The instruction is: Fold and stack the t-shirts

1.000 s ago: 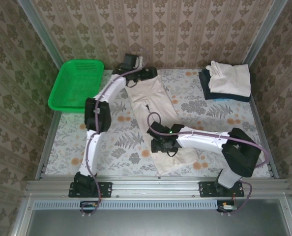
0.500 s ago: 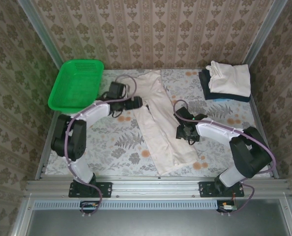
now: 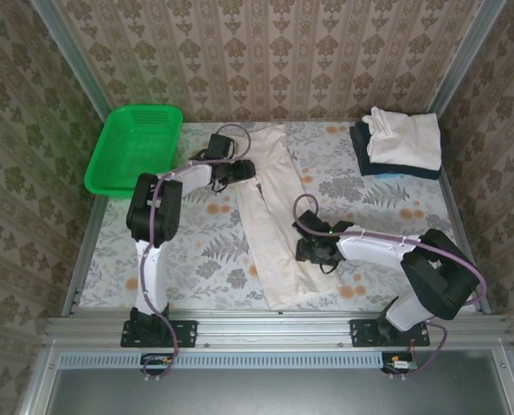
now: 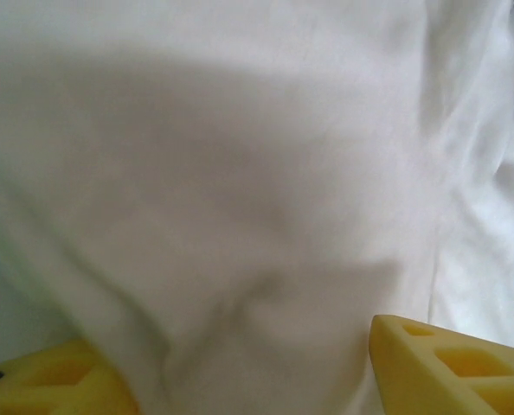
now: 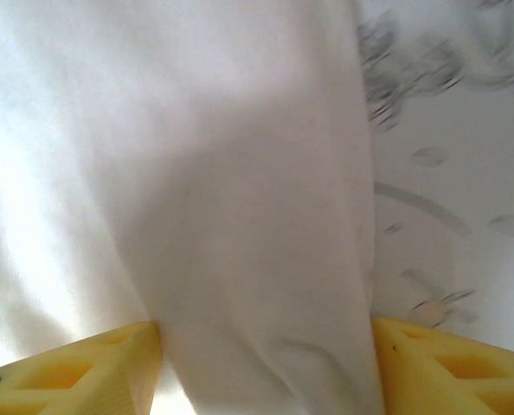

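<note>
A cream-white t-shirt (image 3: 270, 199) lies as a long narrow strip running from the back middle of the table toward the front. My left gripper (image 3: 240, 170) sits low at the strip's upper left edge. In the left wrist view its yellow fingers (image 4: 430, 363) stand apart with the cloth (image 4: 240, 173) bulging between them. My right gripper (image 3: 314, 251) is at the strip's lower right edge. Its fingers (image 5: 84, 372) stand wide on either side of a fold of the t-shirt (image 5: 257, 190). At the back right, a folded cream t-shirt (image 3: 406, 138) rests on a dark navy one (image 3: 395, 170).
A green mesh basket (image 3: 134, 149) stands at the back left corner. The floral tablecloth (image 3: 196, 251) is bare on either side of the strip. Metal frame rails run along the table's sides and front.
The left gripper came back from the shirt's far end to its left edge and its jaws narrowed. The right gripper swung out right, then returned to the right edge. The shirt's front end is now slightly further left.
</note>
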Motion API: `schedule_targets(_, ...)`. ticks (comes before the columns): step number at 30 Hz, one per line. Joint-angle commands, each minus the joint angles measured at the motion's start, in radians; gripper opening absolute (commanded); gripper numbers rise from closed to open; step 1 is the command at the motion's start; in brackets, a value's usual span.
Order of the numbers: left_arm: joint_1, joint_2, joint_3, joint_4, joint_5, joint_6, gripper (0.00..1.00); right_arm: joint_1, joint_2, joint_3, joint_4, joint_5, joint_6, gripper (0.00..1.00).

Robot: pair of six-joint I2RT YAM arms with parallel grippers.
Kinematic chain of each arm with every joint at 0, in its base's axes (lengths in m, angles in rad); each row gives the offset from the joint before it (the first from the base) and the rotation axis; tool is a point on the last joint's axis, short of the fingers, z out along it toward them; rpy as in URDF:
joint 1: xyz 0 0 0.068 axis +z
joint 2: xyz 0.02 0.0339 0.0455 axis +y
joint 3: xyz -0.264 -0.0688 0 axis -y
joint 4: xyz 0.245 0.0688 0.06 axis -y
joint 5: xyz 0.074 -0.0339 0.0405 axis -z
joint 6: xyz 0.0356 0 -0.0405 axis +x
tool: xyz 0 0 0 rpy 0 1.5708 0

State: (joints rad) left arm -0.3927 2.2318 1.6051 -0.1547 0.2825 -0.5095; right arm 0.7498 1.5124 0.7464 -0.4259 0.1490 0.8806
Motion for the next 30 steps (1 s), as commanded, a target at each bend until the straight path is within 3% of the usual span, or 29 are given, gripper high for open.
schedule_targets(1,0.002,0.109,0.117,-0.057,0.097,0.046,0.65,0.082,-0.008,-0.014,-0.057,-0.054,0.141,0.66)
schedule_targets(5,-0.002,0.172,0.277,-0.124,0.155,0.100,0.72,0.141,-0.024,0.004,-0.005,-0.090,0.170,0.69)
schedule_targets(9,0.010,0.110,0.277,-0.236,0.089,0.152,0.78,0.134,-0.085,0.010,-0.081,-0.043,0.161,0.70)
schedule_targets(16,0.083,-0.226,-0.128,-0.180,0.046,0.138,0.81,0.117,-0.296,-0.131,-0.089,-0.062,0.161,0.66)
schedule_targets(20,0.067,-0.465,-0.415,-0.155,0.021,0.131,0.81,0.139,-0.337,-0.188,-0.097,-0.101,0.181,0.64)
schedule_targets(24,-0.021,-0.684,-0.726,-0.121,-0.008,0.089,0.81,0.170,-0.310,-0.207,-0.040,-0.151,0.186,0.64)
schedule_targets(30,-0.256,-0.890,-1.039,-0.112,-0.094,-0.063,0.77,0.192,-0.251,-0.194,-0.019,-0.159,0.177,0.63)
